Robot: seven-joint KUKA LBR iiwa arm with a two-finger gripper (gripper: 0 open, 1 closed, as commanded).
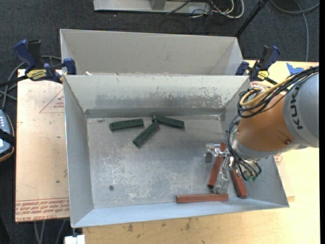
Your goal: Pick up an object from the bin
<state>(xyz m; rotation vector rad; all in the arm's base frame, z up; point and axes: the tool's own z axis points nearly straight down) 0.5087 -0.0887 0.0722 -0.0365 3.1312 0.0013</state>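
The arm [277, 126] enters the grey metal bin [152, 93] from the view's right; its orange cover and a bundle of cables sit above the wrist. The gripper [221, 179] is low over the bin floor and serves as the reference for all positions below.

Red-brown bars:
- One short red-brown bar [214, 174] lies directly against the gripper on its view-left side, lengthwise along the metal parts and pointing from the back of the bin to the front; whether it sits between the fingers cannot be told.
- A second red-brown bar [238, 186] lies just beside the gripper on its view-right side, slightly tilted, partly under the wrist.
- A third, longer red-brown bar [202, 199] lies flat and crosswise just in front of the gripper, along the foot of the bin's front wall; its right end is near the gripper tip.

Dark green bars:
- Three dark green bars lie well apart from the gripper, toward the view's left and the back wall; the left bar [127, 125] lies alone; the middle bar [146, 134] is tilted and meets the right bar [170, 122] at one end.

Finger state: the metal parts overlap the first red-brown bar in this view; whether the fingers are apart, together or clamped cannot be told.
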